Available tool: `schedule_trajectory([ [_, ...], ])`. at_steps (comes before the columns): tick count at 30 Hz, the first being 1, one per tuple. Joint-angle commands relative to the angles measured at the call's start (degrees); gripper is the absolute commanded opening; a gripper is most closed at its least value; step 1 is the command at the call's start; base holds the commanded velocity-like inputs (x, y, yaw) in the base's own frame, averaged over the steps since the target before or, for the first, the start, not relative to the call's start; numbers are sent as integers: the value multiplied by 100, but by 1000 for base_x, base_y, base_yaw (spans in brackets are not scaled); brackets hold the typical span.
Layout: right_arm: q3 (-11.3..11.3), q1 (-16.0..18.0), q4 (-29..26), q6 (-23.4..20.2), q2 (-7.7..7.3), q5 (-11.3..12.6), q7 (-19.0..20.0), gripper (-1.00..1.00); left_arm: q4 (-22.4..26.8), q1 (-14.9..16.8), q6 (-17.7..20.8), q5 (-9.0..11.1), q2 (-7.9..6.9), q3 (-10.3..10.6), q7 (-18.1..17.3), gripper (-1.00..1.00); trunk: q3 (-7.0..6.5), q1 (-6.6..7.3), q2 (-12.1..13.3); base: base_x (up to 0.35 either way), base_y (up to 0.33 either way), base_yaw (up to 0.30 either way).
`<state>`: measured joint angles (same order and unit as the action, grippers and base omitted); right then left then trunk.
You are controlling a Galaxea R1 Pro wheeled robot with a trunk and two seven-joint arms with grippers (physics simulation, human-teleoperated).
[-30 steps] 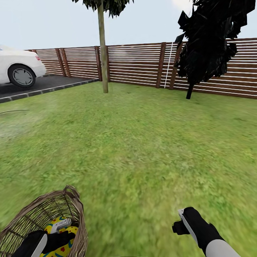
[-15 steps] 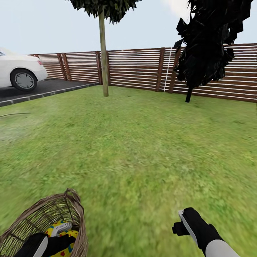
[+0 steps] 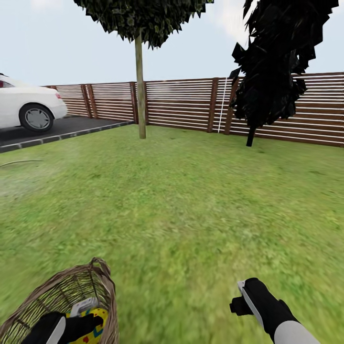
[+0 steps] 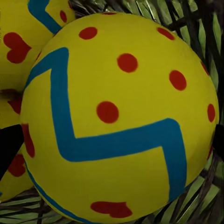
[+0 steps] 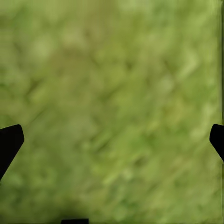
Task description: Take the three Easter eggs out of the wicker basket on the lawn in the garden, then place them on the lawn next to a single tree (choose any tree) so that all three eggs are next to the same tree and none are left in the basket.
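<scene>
The view has tilted up since a second ago, showing more of the tree [image 3: 140, 91] crown. The left gripper [image 3: 83, 317] stays in the basket [image 3: 57, 291], fingers spread around an egg [image 4: 116, 116]. The right gripper [image 5: 112, 140] hangs spread over lawn [image 3: 191, 200].

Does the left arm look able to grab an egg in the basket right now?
Probably yes. The left pincer is already inside the basket, its open tips flanking a dotted egg close up.
</scene>
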<state>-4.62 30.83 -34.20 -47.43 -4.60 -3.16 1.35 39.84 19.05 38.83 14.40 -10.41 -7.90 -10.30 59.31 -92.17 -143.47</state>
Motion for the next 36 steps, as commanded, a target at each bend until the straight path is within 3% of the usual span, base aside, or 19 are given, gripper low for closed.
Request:
schedule_trajectory([
  [1,-30,2,-8,-30,-6,-29,14,100,6,2,37,23,3,-19,-20,-100,-17,4,-1,0,0,0],
  [6,-30,2,-8,-30,-13,-27,14,100,6,2,37,28,4,-19,-23,-100,-128,16,6,0,7,0],
  [15,-30,2,-8,-30,-6,-43,7,100,6,2,37,20,8,-19,-34,-100,-328,40,18,0,241,0],
  [19,-34,2,-8,-30,-4,-44,6,100,6,2,37,10,131,-15,-30,-100,-416,50,24,0,12,0],
  [28,-44,2,-8,-30,3,-35,14,100,6,2,37,28,159,-10,-25,-100,-578,248,384,-199,174,0],
  [36,-39,2,-8,-30,3,-46,14,100,6,2,37,11,162,-10,-24,-100,-721,423,705,-15,19,0],
])
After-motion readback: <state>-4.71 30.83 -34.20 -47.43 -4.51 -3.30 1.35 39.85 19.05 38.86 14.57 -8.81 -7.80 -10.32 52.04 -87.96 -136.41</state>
